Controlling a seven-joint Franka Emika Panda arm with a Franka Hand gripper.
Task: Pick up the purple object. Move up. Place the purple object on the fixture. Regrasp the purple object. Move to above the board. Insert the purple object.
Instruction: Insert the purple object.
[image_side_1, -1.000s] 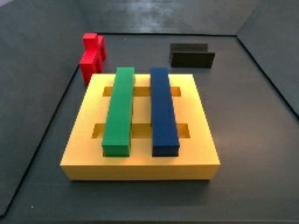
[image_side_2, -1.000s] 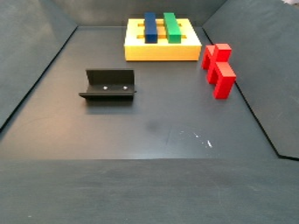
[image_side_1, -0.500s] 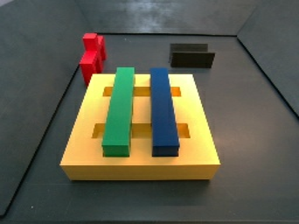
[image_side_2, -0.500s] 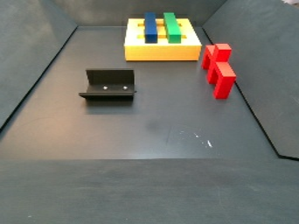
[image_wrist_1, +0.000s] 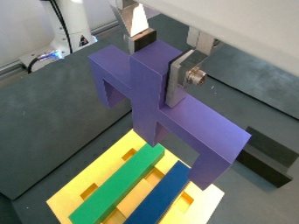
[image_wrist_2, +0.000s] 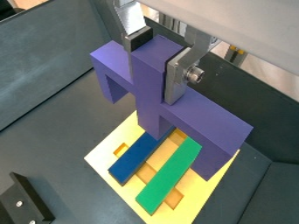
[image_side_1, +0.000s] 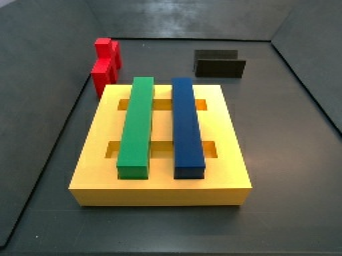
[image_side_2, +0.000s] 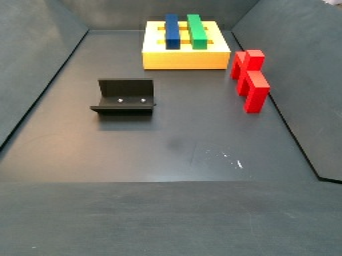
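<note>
In both wrist views my gripper (image_wrist_1: 160, 61) (image_wrist_2: 158, 59) is shut on the middle bar of the purple object (image_wrist_1: 163, 109) (image_wrist_2: 158, 105), a wide block with notches and prongs. It hangs high above the yellow board (image_wrist_1: 96, 173) (image_wrist_2: 114, 140), which carries a long green bar (image_wrist_1: 117, 188) (image_wrist_2: 170, 175) and a long blue bar (image_wrist_1: 163, 199) (image_wrist_2: 133, 158). Both side views show the board (image_side_1: 160, 186) (image_side_2: 182, 62) and the black fixture (image_side_1: 221, 65) (image_side_2: 124, 97) standing empty. Neither side view shows the gripper or the purple object.
A red stepped block (image_side_1: 104, 65) (image_side_2: 250, 77) stands on the dark floor beside the board. The fixture (image_wrist_1: 268, 159) (image_wrist_2: 24, 201) shows at the edge of both wrist views. Dark walls ring the floor.
</note>
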